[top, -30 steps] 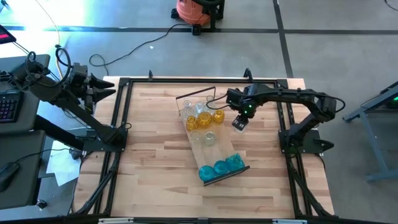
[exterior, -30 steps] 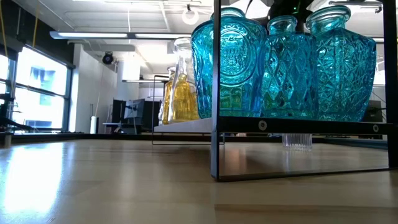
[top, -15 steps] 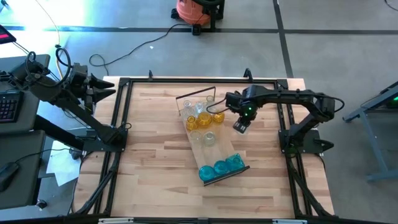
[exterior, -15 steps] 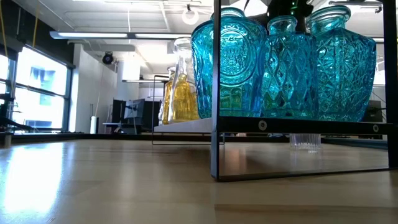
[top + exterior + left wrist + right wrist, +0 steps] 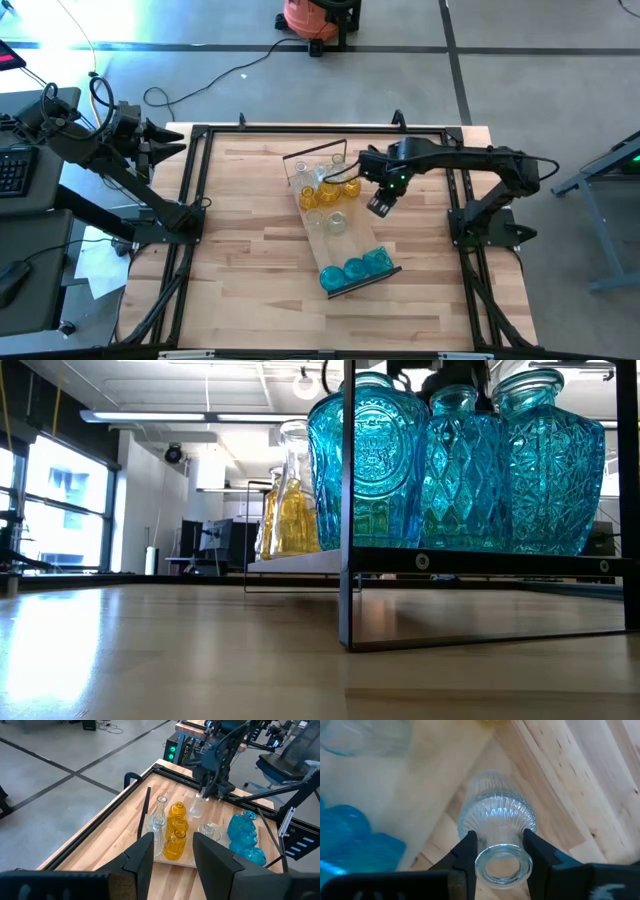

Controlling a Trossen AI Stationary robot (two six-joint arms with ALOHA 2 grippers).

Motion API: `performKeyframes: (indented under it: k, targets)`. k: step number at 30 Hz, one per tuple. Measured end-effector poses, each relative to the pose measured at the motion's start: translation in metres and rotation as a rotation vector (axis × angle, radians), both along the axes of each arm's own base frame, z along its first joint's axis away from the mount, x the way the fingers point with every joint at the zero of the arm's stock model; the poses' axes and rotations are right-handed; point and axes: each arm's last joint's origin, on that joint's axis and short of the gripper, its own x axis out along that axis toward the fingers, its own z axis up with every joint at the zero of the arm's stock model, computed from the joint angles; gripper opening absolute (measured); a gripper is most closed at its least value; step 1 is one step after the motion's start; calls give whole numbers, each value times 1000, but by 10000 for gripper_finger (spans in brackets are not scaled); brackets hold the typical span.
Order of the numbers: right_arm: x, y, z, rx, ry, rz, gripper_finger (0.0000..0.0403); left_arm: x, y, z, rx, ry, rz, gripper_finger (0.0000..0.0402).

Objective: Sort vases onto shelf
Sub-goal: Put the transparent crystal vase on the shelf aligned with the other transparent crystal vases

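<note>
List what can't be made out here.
- High view: the right gripper covers the clear vase; its height above the table is unclear.
- Low view: the blue vases fill the upper right and hide the right gripper and the clear vase.
- Right wrist view: the clear vase's base is hidden by its own body; the surroundings are blurred.
- Left wrist view: the left gripper cuts off the shelf's near end.

This is a robotics lab or workshop in an open, industrial-looking room. The wooden counter point(image 5: 260, 270) sits inside a black metal frame on a polished concrete floor point(image 5: 560, 60), with loose cables point(image 5: 200, 85) and an orange shop vacuum point(image 5: 312, 20) behind it. Across the room are exposed ceiling ducts point(image 5: 150, 415), big windows point(image 5: 60, 500) and desks with monitors point(image 5: 215, 538).
</note>
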Motion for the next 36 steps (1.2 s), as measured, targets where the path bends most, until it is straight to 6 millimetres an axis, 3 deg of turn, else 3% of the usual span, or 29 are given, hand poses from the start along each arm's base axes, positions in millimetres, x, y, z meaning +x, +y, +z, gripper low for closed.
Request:
performKeyframes:
  k: [6, 11, 27, 36]
  targets:
    - [6, 12, 18, -18, -66, -19, 90, 0, 0, 0, 6, 2, -3, 127]
    - [11, 21, 20, -19, -103, -15, 90, 0, 0, 0, 17, 6, -7, 127]
    - [36, 27, 4, 39, -160, 18, 90, 0, 0, 0, 17, 6, -7, 127]
    - [36, 25, 4, 37, -168, 25, 90, 0, 0, 0, 14, 5, -6, 127]
